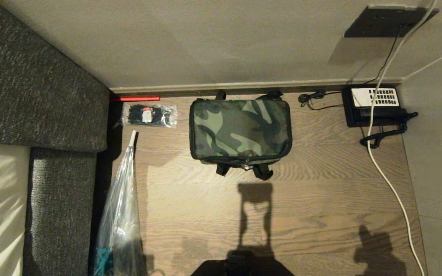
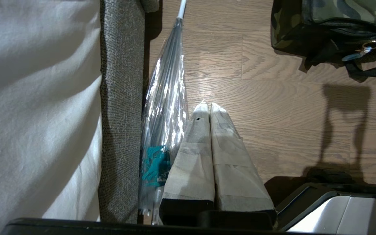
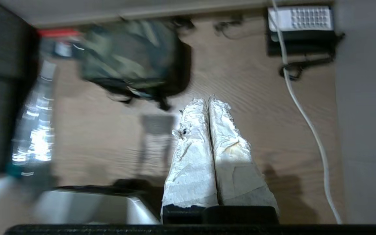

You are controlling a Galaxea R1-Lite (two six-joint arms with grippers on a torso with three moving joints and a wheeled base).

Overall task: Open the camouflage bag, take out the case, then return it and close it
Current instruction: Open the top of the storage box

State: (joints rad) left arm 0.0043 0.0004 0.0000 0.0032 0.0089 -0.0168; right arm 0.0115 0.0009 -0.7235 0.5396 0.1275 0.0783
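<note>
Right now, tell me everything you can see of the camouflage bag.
The camouflage bag is a boxy soft fabric bag with a green, brown and black patterned lid and dark camouflage sides. Its lid lies shut and flat, facing up. Black straps stick out at its near and far edges, and a small metal zipper pull hangs at the near side. It sits on the wooden floor close to the wall, between a clear packet and a telephone. Nothing else touches it.

Our left gripper [image 2: 209,105] jaws pressed together, hanging low. Our right gripper [image 3: 207,99] jaws likewise closed, empty, above floor.
</note>
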